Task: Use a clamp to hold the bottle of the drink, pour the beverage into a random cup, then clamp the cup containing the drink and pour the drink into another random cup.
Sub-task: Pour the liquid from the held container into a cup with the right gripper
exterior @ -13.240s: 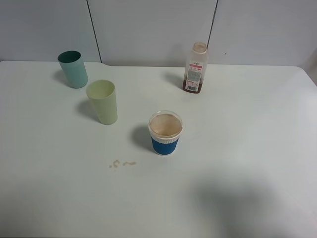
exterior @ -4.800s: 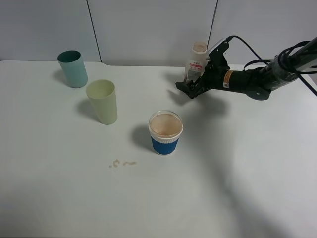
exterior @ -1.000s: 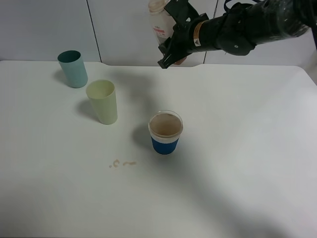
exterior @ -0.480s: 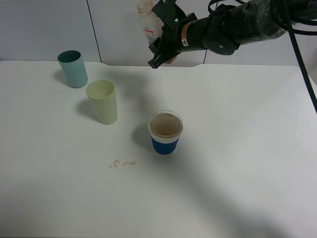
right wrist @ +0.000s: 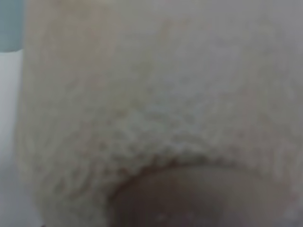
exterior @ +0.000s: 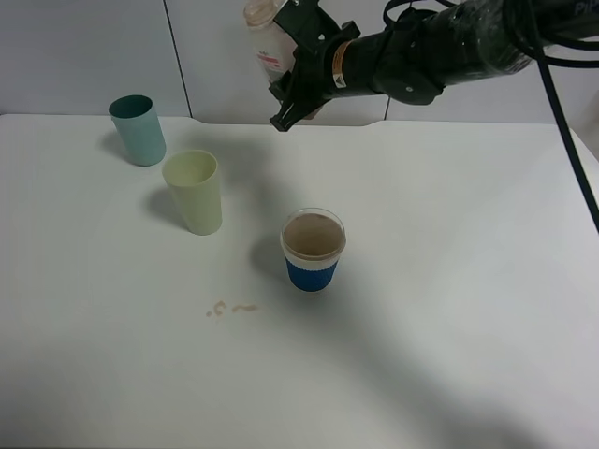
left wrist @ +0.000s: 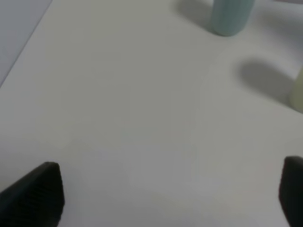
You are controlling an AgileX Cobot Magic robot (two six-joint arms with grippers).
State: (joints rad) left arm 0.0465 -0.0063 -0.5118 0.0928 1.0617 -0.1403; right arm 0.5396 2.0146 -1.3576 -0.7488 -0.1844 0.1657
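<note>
My right gripper (exterior: 294, 75) is shut on the drink bottle (exterior: 266, 42) and holds it high above the back of the table, tilted with its open mouth toward the left. The bottle fills the right wrist view (right wrist: 142, 104), blurred, with brown drink at its lower part. A pale green cup (exterior: 195, 192) stands below and left of the bottle. A teal cup (exterior: 138, 129) stands at the back left. A blue-sleeved cup (exterior: 313, 249) holding brown drink stands mid-table. My left gripper (left wrist: 165, 198) is open over bare table, with the teal cup (left wrist: 230, 16) ahead.
A small brown spill (exterior: 232, 308) lies on the white table (exterior: 449, 327) in front of the pale green cup. A grey wall runs behind the table. The pale green cup's edge (left wrist: 298, 92) shows in the left wrist view.
My right arm picked the bottle up from the back of the table, lifted it, and has carried it leftward, tilting it more. The cups have not moved.
</note>
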